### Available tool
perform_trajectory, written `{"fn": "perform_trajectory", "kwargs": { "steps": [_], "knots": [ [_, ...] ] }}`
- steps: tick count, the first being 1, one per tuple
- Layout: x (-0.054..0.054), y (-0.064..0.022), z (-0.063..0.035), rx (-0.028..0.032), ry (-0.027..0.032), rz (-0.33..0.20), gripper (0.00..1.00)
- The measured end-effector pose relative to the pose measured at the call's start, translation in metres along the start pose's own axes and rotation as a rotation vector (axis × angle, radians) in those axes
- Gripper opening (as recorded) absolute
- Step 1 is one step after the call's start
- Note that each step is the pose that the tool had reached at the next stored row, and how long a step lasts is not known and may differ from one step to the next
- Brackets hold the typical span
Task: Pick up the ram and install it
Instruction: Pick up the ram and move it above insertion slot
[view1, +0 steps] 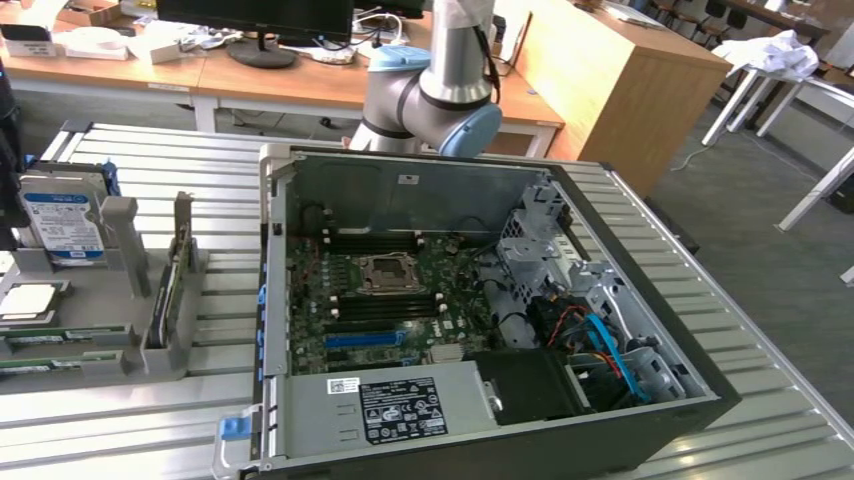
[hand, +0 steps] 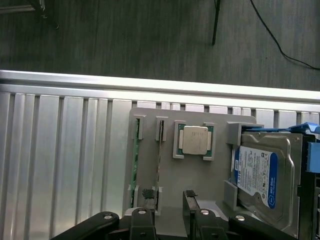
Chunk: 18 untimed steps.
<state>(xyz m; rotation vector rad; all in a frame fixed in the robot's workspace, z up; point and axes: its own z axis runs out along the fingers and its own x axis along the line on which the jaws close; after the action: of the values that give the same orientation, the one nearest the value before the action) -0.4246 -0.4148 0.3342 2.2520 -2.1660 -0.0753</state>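
Two ram sticks stand on edge in slots of a grey holder (hand: 200, 185): one green edge (hand: 134, 172) and a second, thinner edge (hand: 159, 160). In the exterior view the sticks show as green strips (view1: 30, 341) at the holder's near left end. My gripper (hand: 167, 200) hangs above the holder, open, its black fingers (hand: 145, 197) on either side of the second stick's slot line, with nothing between them. The open computer case (view1: 274, 300) lies on the table with its motherboard (view1: 387, 300) and the dark memory slots (view1: 380, 241) exposed.
The holder also carries a square silver processor chip (hand: 195, 139) and a silver hard drive with a blue-white label (hand: 257, 175), seen too in the exterior view (view1: 60, 225). The ribbed metal table (view1: 774, 400) runs under everything; its edge and the dark floor (hand: 150, 35) lie beyond the holder.
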Motion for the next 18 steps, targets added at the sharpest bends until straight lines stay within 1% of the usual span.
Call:
{"fn": "perform_trajectory", "kwargs": {
  "steps": [7,12,18],
  "knots": [
    [0.0002,-0.0005,0.0103,0.0001,0.0,0.0,0.35],
    [0.0005,-0.0004,0.0106,0.0001,0.0,0.0,0.35],
    [0.0067,0.0,0.0104,0.0001,0.0,0.0,0.35]
  ]
}}
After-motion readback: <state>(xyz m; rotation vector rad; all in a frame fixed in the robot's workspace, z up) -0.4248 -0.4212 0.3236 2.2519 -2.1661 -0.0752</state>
